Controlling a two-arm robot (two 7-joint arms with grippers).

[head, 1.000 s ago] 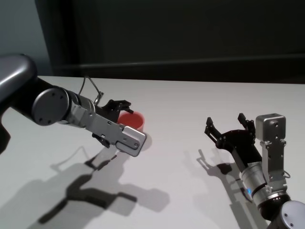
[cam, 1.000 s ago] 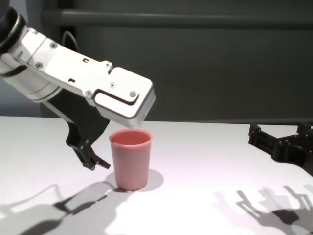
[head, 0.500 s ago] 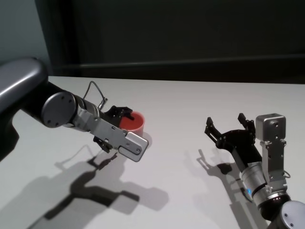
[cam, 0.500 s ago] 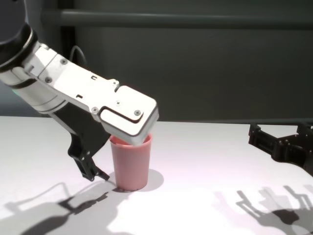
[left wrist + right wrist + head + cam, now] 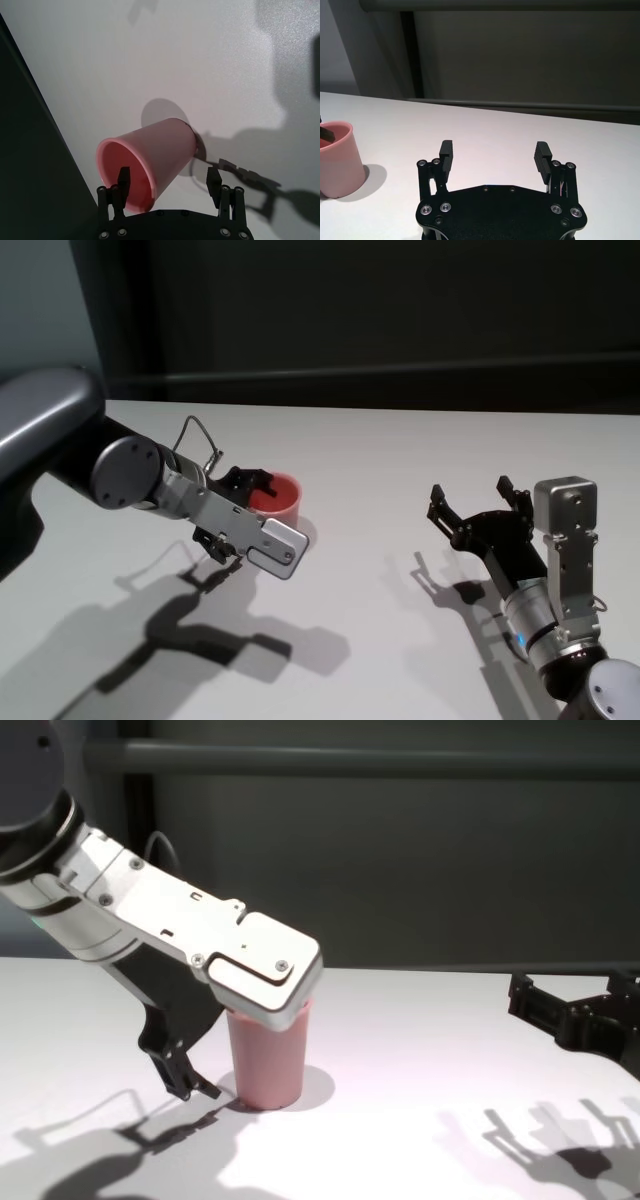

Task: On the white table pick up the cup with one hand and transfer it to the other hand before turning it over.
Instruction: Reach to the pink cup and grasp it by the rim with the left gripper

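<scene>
Pink cup [image 5: 266, 1065] (plain, unmarked), matte white table [image 5: 420, 1120], black end effectors

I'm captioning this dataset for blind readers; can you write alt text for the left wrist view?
A small pink plastic cup stands upright on a matte white table, casting a round shadow. The left gripper is open at the cup's rim, with one black finger reaching inside the mouth and the other outside the wall.

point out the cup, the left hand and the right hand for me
cup [image 5: 268, 1065], chest view, on its pink side wall
left hand [image 5: 170, 186], left wrist view, midway between its open fingertips
right hand [image 5: 494, 154], right wrist view, midway between its open fingertips
</scene>
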